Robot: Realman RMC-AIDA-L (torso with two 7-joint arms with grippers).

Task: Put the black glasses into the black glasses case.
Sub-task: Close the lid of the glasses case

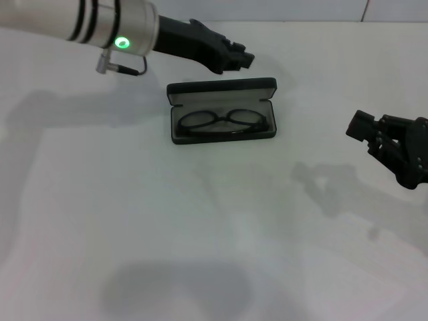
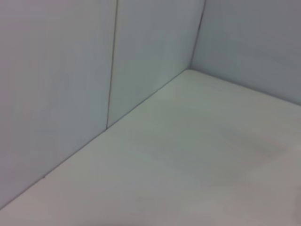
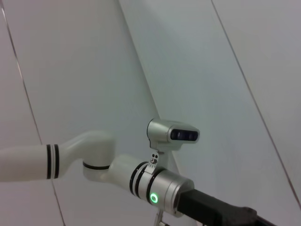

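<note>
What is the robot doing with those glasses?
The black glasses are lying inside the black glasses case, which sits open on the white table. Nothing is holding them right now. The left gripper hangs just behind the raised lid, empty. The right gripper waits off to the side, away from the case. The lid has not been shut yet.

Black glasses lie inside the open black glasses case on table; left gripper just behind it, apparently above; right gripper well apart, right.
</note>
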